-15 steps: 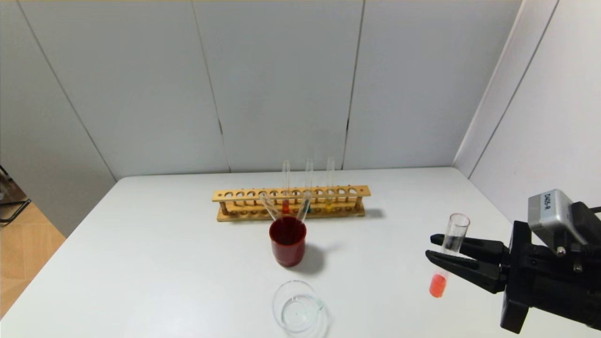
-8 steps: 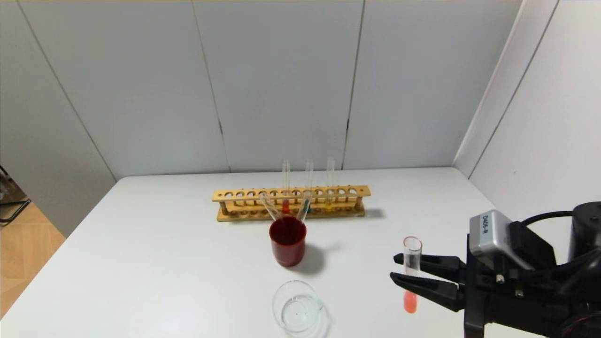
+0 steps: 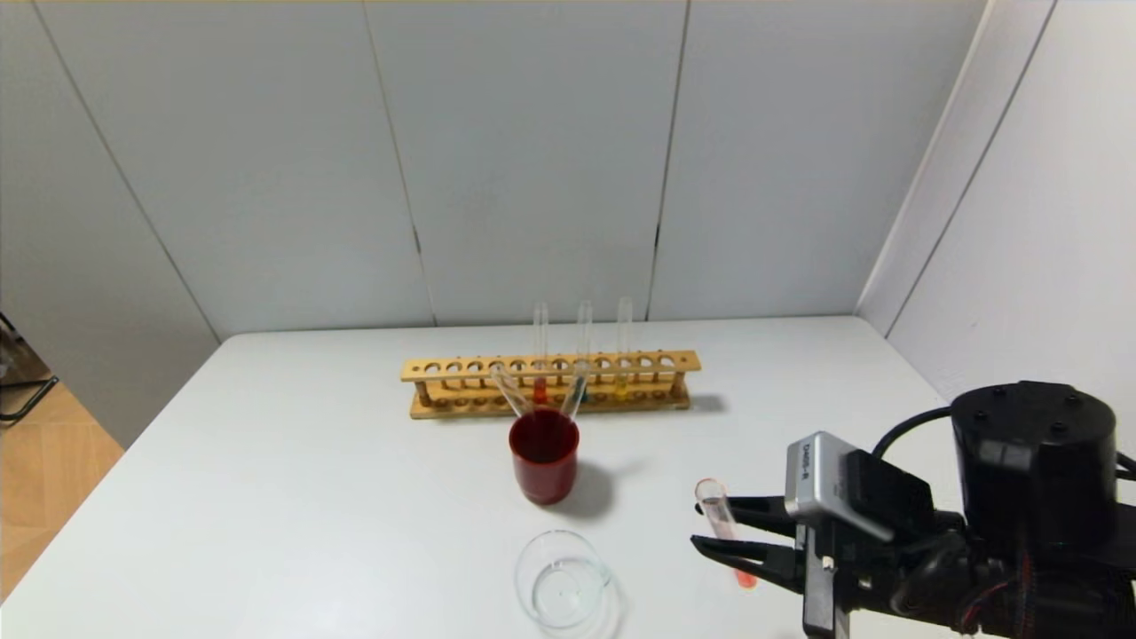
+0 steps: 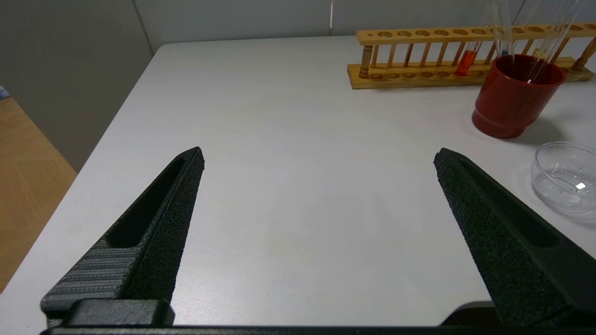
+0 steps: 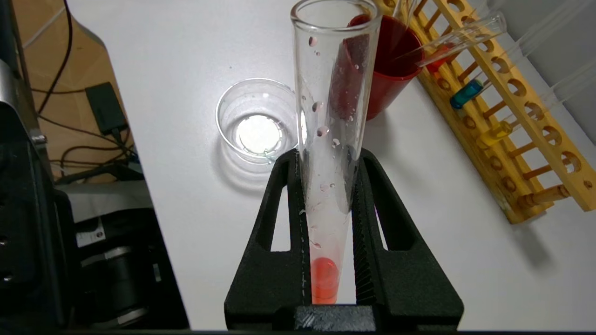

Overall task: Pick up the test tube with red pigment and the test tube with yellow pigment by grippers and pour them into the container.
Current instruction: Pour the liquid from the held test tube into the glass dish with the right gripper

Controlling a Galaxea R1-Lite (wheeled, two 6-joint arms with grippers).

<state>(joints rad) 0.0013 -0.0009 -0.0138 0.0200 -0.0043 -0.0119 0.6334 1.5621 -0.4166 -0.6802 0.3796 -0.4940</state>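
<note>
My right gripper is shut on the test tube with red pigment and holds it above the table, right of the clear glass container. The tube leans slightly, mouth up and toward the container. In the right wrist view the tube sits between the fingers of the right gripper, red liquid at its bottom, with the container beyond. The test tube with yellow pigment stands in the wooden rack. My left gripper is open and empty over the table's left side.
A dark red cup with two empty tubes leaning in it stands between rack and container. The rack also holds a tube with red-orange liquid and a teal one. A wall runs close on the right.
My right gripper has moved left and lower with the red tube, closer to the container. The tube's mouth now leans left instead of right.
</note>
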